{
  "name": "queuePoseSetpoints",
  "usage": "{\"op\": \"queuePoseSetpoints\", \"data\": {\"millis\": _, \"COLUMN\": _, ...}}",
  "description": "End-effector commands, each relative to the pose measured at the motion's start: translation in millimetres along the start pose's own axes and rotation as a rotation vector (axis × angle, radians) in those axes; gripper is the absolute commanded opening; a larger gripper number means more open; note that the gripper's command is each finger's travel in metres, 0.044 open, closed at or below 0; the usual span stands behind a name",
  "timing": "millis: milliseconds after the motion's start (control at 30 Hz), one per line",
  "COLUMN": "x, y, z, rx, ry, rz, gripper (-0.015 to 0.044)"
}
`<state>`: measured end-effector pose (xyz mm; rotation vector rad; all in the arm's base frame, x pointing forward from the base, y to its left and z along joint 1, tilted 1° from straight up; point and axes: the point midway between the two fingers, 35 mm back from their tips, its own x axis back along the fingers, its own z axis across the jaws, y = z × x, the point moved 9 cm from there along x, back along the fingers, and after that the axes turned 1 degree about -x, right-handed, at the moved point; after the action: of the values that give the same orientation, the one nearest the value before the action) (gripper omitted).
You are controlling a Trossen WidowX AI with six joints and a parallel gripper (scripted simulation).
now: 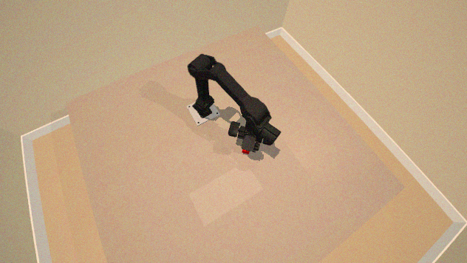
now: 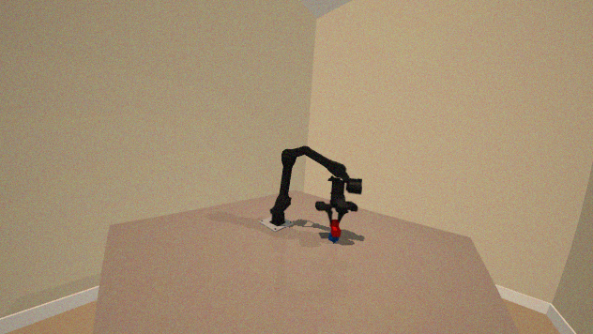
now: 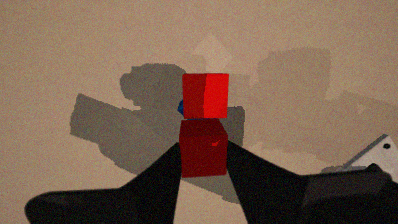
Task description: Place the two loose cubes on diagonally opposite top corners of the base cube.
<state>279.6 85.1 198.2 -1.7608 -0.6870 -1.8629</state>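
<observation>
My gripper (image 2: 335,220) (image 3: 202,146) points down and is shut on a red cube (image 3: 203,159) (image 2: 334,223), with a finger on each side. The other red cube (image 3: 205,96) (image 2: 336,232) rests on the blue base cube (image 2: 333,239) (image 3: 181,108). In the wrist view a narrow strip separates the two red cubes; their real gap cannot be told. In the exterior view the held cube overlaps the upper edge of the resting one. The blue cube is mostly hidden under the red ones. The top view shows only a small red patch beneath the gripper.
The arm's white base plate (image 1: 198,119) (image 2: 275,227) (image 3: 382,155) stands on the table top (image 1: 148,185) (image 2: 211,281), behind and to one side of the cubes. Dark arm shadows lie around the cubes. A pale light patch lies on the table in the top view.
</observation>
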Motion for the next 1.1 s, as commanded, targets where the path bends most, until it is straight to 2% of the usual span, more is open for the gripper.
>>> {"op": "queuePoseSetpoints", "data": {"millis": 0, "x": -10.9, "y": -0.6, "z": -0.1, "rx": 0.008, "ry": -0.015, "rz": 0.002, "gripper": 0.0105}}
{"op": "queuePoseSetpoints", "data": {"millis": 1067, "x": -15.2, "y": -0.8, "z": -0.2, "rx": 0.010, "ry": -0.016, "rz": 0.001, "gripper": 0.0105}}
